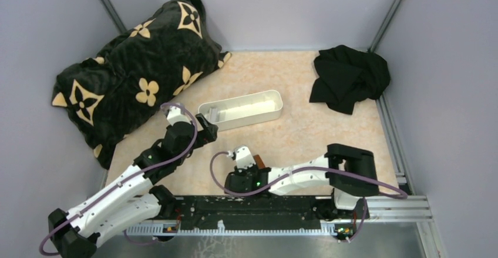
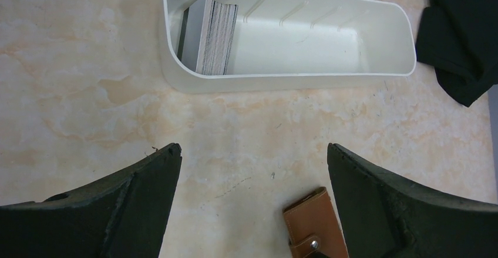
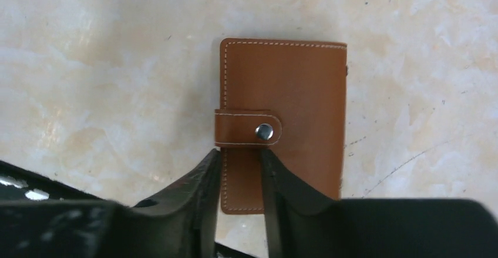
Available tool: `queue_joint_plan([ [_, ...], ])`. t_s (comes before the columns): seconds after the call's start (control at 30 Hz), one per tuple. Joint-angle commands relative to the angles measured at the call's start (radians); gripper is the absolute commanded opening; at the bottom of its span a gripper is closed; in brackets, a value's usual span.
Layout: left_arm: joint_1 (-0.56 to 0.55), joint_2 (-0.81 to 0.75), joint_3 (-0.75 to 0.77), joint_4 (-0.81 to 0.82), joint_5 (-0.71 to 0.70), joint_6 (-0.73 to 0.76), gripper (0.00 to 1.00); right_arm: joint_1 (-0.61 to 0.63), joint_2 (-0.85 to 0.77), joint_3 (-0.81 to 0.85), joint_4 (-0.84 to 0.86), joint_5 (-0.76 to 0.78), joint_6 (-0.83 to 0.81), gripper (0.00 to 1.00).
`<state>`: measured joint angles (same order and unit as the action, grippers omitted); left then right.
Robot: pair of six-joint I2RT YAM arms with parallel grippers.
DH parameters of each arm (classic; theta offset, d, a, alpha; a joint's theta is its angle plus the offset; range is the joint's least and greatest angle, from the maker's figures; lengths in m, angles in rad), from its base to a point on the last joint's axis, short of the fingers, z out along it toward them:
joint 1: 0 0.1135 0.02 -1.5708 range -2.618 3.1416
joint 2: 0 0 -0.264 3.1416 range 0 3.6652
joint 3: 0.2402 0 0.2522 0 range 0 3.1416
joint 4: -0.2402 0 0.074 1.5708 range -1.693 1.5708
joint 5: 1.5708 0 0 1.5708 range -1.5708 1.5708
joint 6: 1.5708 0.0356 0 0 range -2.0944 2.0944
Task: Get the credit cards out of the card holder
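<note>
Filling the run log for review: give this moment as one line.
card holder: snapped shut, flat on table | left tool: open, empty | right tool: jaws narrowly apart over holder edge

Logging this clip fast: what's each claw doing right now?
Left claw: wide open, empty.
Right claw: nearly shut over the wallet at its edge; cannot tell whether it grips.

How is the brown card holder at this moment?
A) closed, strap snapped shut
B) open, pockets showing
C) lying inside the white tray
A: the card holder lies closed on the table, its strap held by the metal snap.
</note>
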<state>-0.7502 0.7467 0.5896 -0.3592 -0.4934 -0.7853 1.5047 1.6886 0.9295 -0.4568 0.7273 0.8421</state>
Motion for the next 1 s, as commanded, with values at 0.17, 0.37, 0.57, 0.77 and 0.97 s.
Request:
queue_joint_plan([
  [0.17, 0.005, 0.038, 0.009, 0.048, 0.0, -0.004, 0.99, -0.199, -0.134, -0.163, 0.221, -0.129, -0.085, 0.23],
  [0.37, 0.004, 0.112, 0.012, 0.131, 0.062, 0.041, 0.99, -0.312, -0.151, -0.143, 0.274, -0.181, -0.21, 0.33],
  [0.57, 0.003, 0.162, -0.012, 0.261, 0.273, 0.139, 0.99, -0.354, -0.273, -0.111, 0.292, -0.226, -0.293, 0.68],
  [0.77, 0.002, 0.201, -0.082, 0.467, 0.534, 0.3, 0.88, -0.533, -0.443, -0.203, 0.325, -0.378, -0.275, 0.54],
  [0.97, -0.006, 0.383, -0.015, 0.594, 0.841, 0.493, 0.97, -0.581, -0.469, -0.221, 0.225, -0.345, -0.306, 0.0],
])
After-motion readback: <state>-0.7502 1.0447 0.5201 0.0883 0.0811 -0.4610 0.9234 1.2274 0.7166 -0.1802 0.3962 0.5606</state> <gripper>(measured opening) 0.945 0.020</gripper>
